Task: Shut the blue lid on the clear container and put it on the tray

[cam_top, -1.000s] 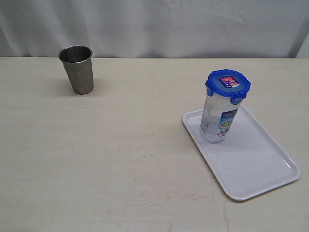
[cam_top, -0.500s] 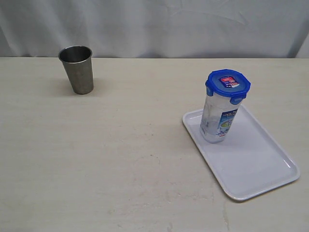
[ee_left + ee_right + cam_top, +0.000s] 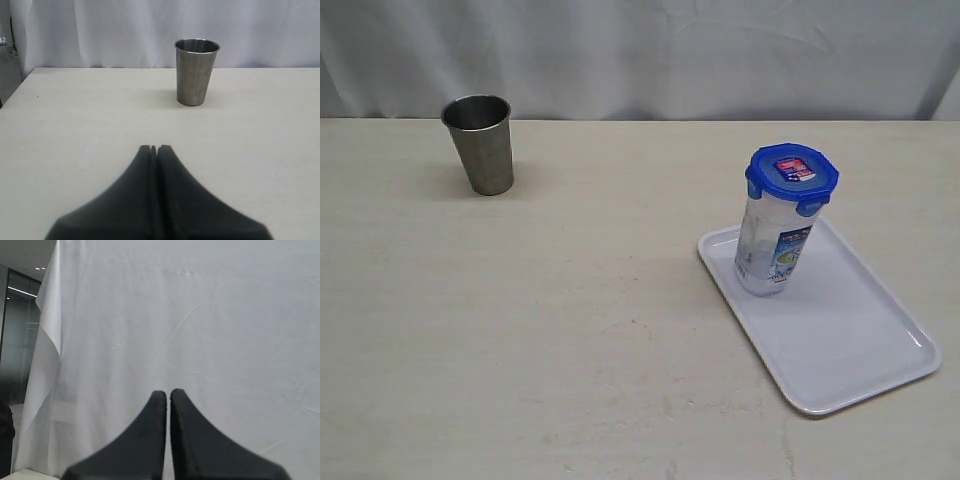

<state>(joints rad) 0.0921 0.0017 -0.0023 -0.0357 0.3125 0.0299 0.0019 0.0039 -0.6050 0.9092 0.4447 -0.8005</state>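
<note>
The clear container [image 3: 769, 247] stands upright on the white tray [image 3: 860, 350], near the tray's far left corner. The blue lid [image 3: 792, 176] sits on top of it, red-white sticker up. Neither arm shows in the exterior view. In the left wrist view my left gripper [image 3: 154, 148] is shut with nothing in it, low over the bare table. In the right wrist view my right gripper [image 3: 168, 393] is shut and empty, facing the white curtain [image 3: 210, 315].
A grey steel cup [image 3: 480, 142] stands upright at the far left of the table; the left wrist view shows this cup [image 3: 195, 72] ahead of the left gripper. A white curtain [image 3: 650, 50] hangs behind the table.
</note>
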